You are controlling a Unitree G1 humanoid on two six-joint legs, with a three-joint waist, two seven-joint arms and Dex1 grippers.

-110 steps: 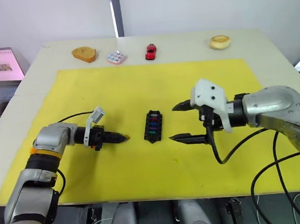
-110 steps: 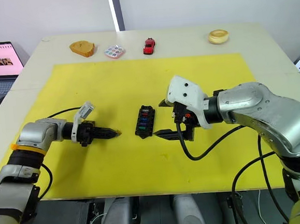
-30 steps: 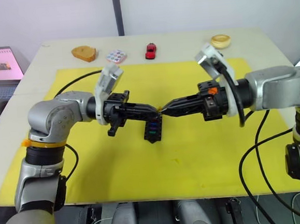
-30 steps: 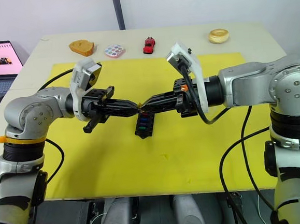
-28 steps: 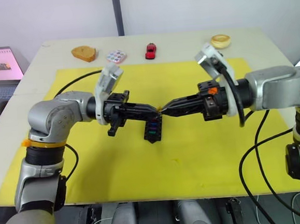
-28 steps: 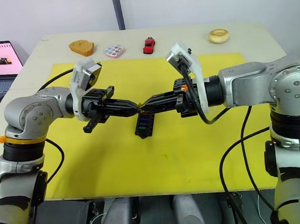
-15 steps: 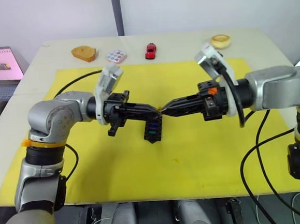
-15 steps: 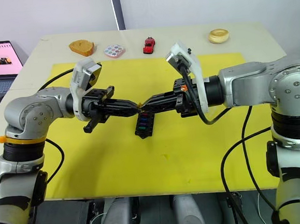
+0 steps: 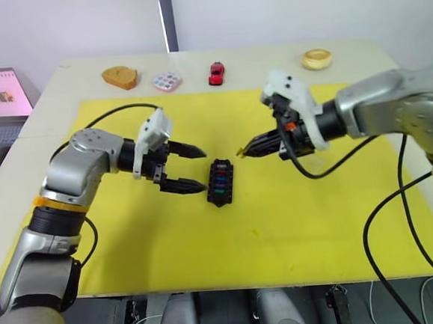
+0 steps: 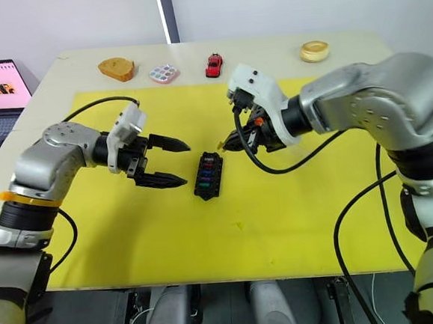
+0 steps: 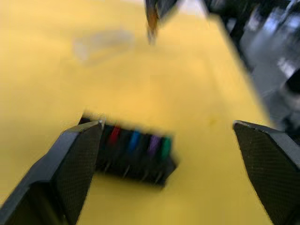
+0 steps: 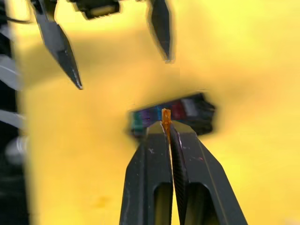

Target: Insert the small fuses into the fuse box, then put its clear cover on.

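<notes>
The black fuse box lies on the middle of the yellow mat, with red, teal, purple and green small fuses seated in its slots. My left gripper stands open just left of the box, nothing between its fingers. My right gripper hovers above the box's far right end, shut on an amber fuse that sticks out of its tips. A faint transparent shape, likely the clear cover, lies on the mat beyond the box in the left wrist view.
Along the table's far edge sit a brown bread-like piece, a pastel-dotted tile, a red toy car and a round pastry. A laptop stands off the table's left side.
My left gripper has opened and drawn back to the left from the meeting point above the box. The right gripper has taken the amber fuse and pulled slightly right.
</notes>
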